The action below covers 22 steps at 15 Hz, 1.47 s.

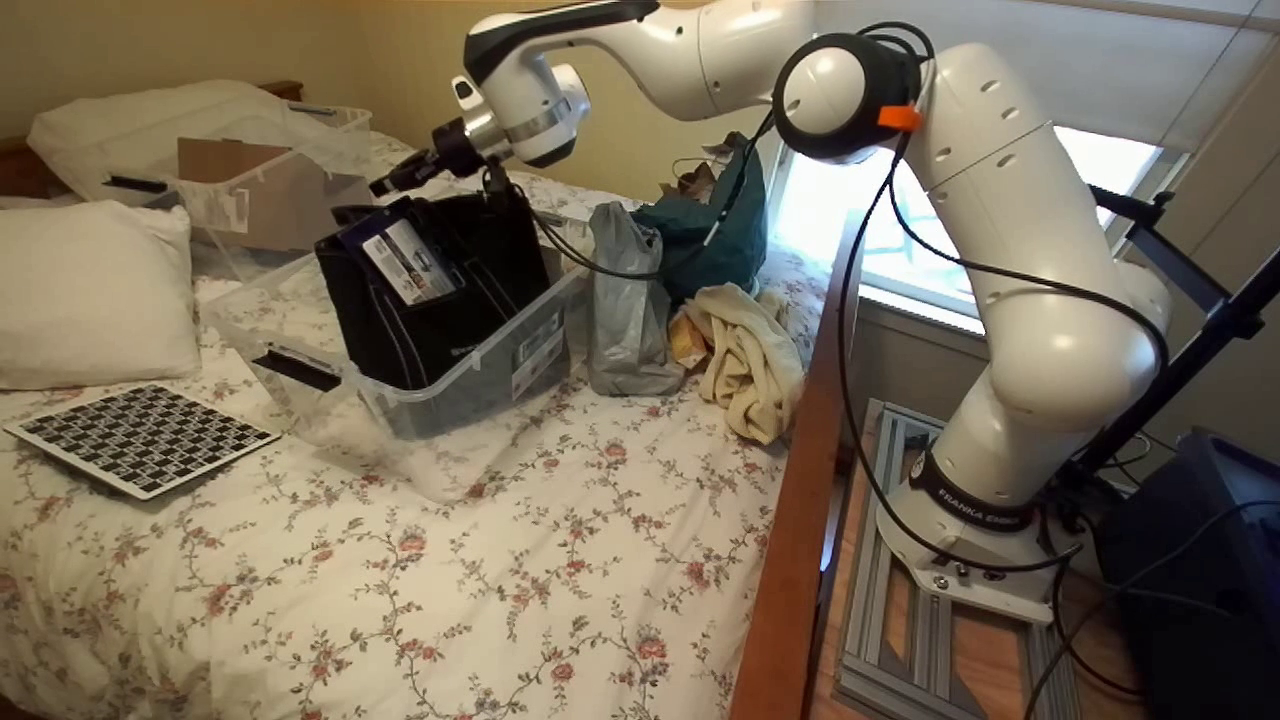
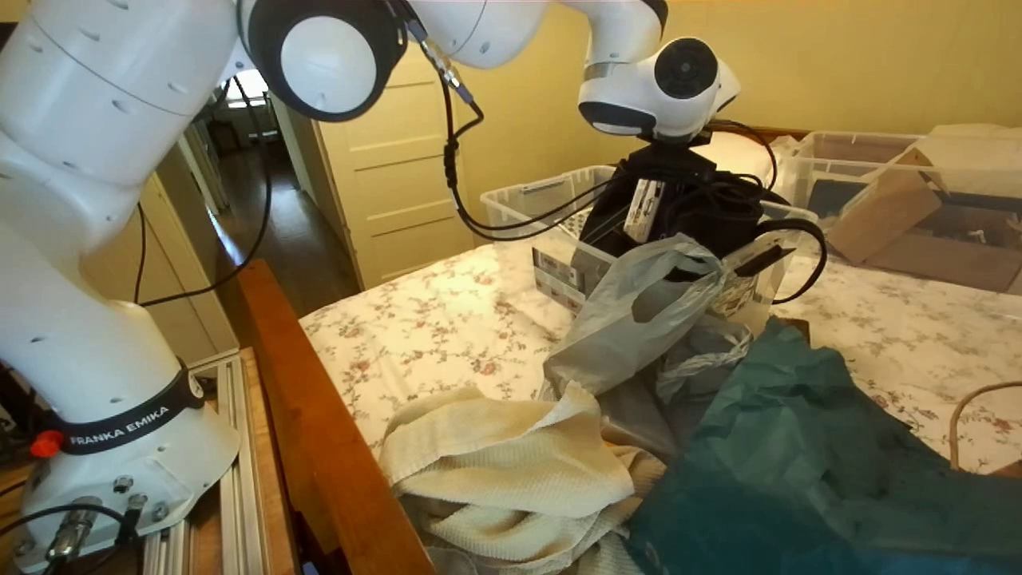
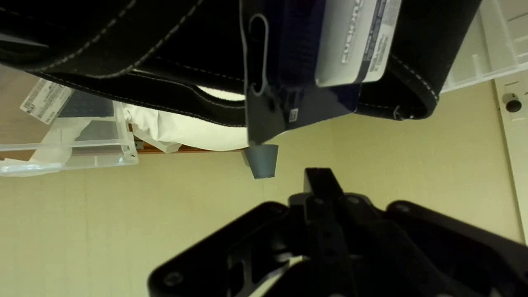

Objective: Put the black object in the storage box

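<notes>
The black bag (image 1: pixel 420 340) sits tilted inside the storage box (image 1: pixel 425 410), its top well above the translucent walls. Both also show in an exterior view, the bag (image 2: pixel 718 220) and the box (image 2: pixel 551 192). A dark blue package with a white label (image 1: pixel 405 265) lies against the bag. My gripper (image 1: pixel 380 187) is above the bag's top, pointing to the far side. In the wrist view the gripper (image 3: pixel 324 179) is shut with nothing seen between the fingers. The bag (image 3: pixel 198 45) and its loop handle fill the top of that view, apart from the fingertips. The box's inside bottom is hidden.
A grey plastic bag (image 1: pixel 630 320), a teal bag (image 1: pixel 720 235) and a cream cloth (image 1: pixel 750 360) lie beside the box. A clear container with cardboard (image 1: pixel 245 195) stands behind. A checkered board (image 1: pixel 145 435) and pillow (image 1: pixel 95 290) lie on the bed. Black cables hang from the arm.
</notes>
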Tool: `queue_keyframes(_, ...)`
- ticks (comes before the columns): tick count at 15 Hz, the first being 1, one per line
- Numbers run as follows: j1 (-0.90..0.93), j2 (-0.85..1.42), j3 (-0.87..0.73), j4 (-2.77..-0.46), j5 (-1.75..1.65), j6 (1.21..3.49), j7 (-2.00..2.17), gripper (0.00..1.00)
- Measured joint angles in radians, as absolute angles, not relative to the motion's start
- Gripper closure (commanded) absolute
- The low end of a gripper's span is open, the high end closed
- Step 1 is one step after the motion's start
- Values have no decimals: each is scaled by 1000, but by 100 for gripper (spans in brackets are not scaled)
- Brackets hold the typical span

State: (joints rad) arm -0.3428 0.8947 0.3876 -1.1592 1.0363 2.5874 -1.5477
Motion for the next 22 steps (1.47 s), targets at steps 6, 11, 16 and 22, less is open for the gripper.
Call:
queue_keyframes(6,-314,891,327,-1190,1060,2606,-1623,100)
queue_keyframes(11,-282,873,258,-1223,1057,2639,-1628,100)
queue_keyframes(16,-241,838,172,-1274,1020,2661,-1611,100)
queue_keyframes(22,-204,805,117,-1330,878,2660,-1495,100)
